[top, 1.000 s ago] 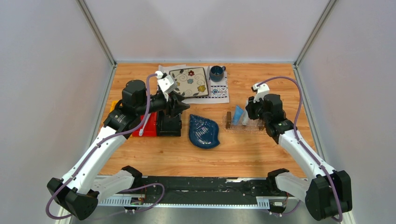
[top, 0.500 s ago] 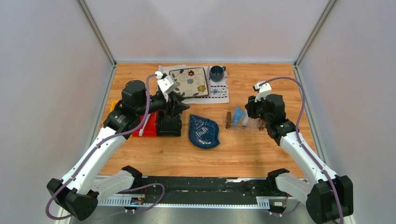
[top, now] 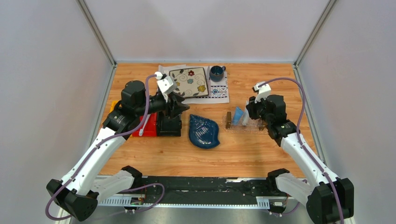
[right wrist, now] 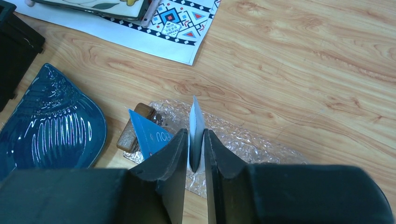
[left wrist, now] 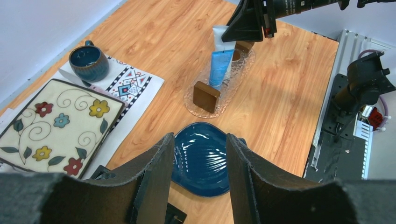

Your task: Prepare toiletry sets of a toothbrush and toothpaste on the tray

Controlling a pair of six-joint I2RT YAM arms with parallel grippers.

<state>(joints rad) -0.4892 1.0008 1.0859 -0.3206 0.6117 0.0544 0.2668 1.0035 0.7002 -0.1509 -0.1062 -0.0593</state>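
The clear tray (top: 252, 127) with brown end blocks lies right of centre; it also shows in the left wrist view (left wrist: 225, 98) and the right wrist view (right wrist: 243, 140). A light blue toothpaste tube (top: 238, 115) (right wrist: 149, 133) leans on its left block. My right gripper (top: 252, 114) (right wrist: 196, 134) is shut on the white-grey toothpaste tube (right wrist: 196, 119), held upright over the tray. My left gripper (top: 180, 108) (left wrist: 200, 139) is open and empty above the black bin (top: 169, 125). A pale toothbrush (top: 143, 123) lies in the red bin (top: 148, 130).
A dark blue leaf-shaped dish (top: 204, 131) lies between the black bin and the tray. A floral square plate (top: 189, 81) and a blue cup (top: 216, 73) sit on a patterned mat at the back. Grey walls close in both sides.
My right wrist has hardly moved over the tray, still holding the white-grey tube. The left arm has not moved.
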